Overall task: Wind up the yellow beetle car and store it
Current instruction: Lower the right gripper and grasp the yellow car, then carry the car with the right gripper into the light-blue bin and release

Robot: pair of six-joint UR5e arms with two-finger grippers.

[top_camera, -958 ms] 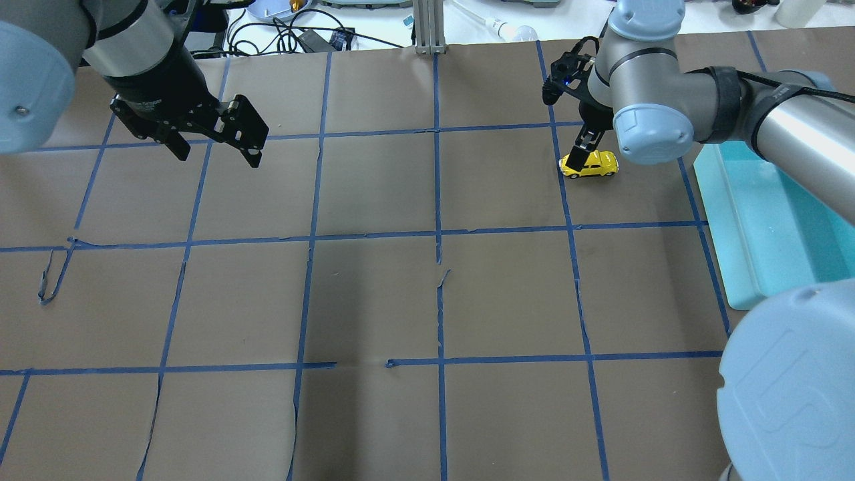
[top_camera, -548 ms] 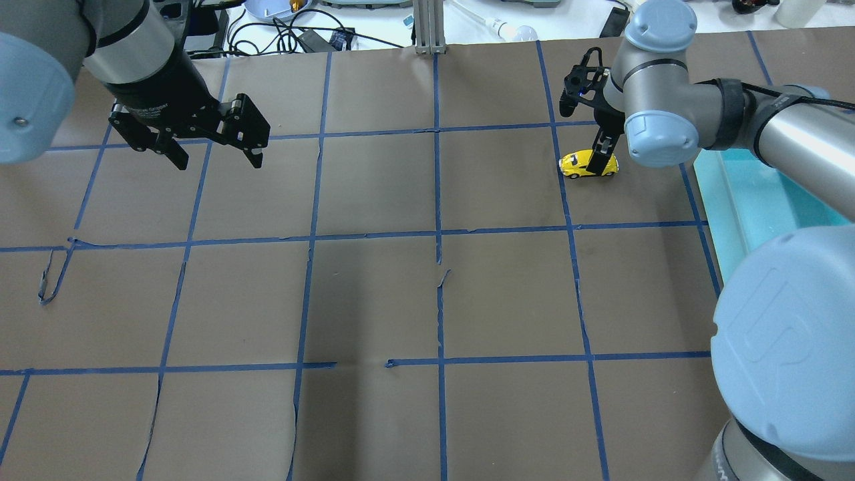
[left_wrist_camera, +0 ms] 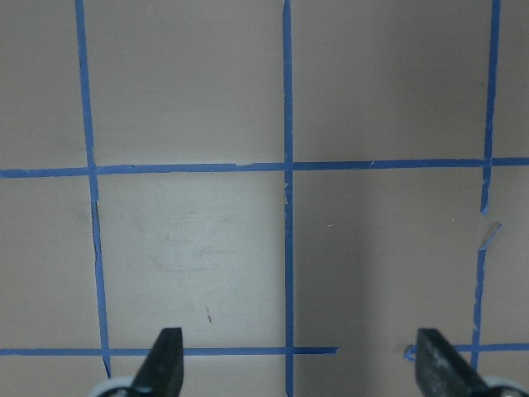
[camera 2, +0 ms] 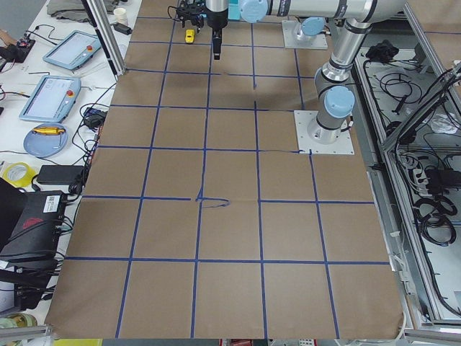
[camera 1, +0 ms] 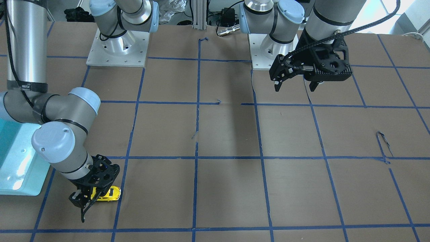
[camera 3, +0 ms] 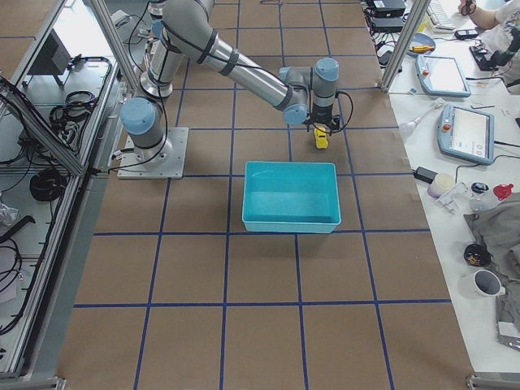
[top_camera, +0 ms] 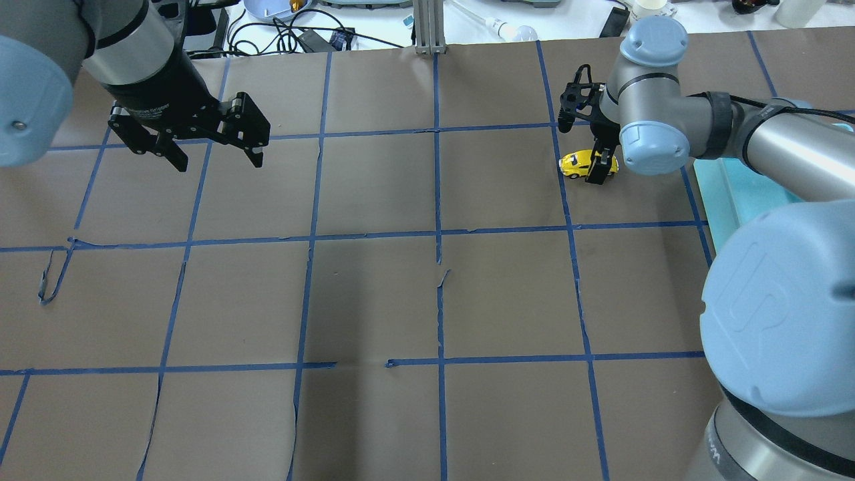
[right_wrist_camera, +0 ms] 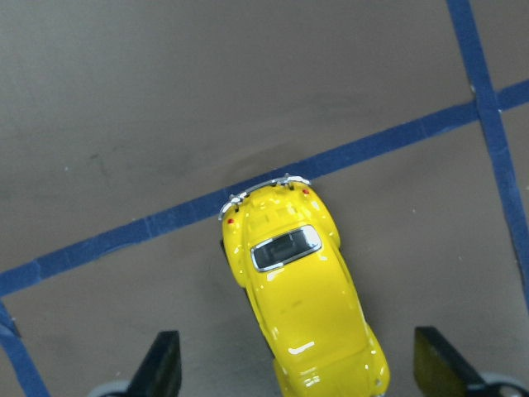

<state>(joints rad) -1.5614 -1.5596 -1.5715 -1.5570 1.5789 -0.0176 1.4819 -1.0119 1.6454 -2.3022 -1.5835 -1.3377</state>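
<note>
A: Where's the tiny glossy yellow beetle car?

B: On its wheels on the brown paper table with the blue tape grid, rear bumper over a tape line, near the shallow teal plastic bin but outside it.

A: And the right gripper?

B: Jaws apart, straddling the car. In the wrist view, 1 finger shows on each side with a gap to the bodywork, so nothing is clamped. The left gripper hangs spread wide over bare paper, well away, holding nothing.

A: What could go wrong?

B: I see 3 risks. The fingers flank the front half, where the body narrows and curves. If they squeeze there, the glossy shell may squirt out backward. The car also looks angled between the fingers, so 1 pad could land first and twist it or roll it away on its free wheels. And winding probably means dragging it backward under pressure. With too light a grip the wheels skid, and with too hard a grip the car tips or pops loose.

A: And storing it?

B: If it's released while wound, it could shoot off before reaching the bin.
</note>
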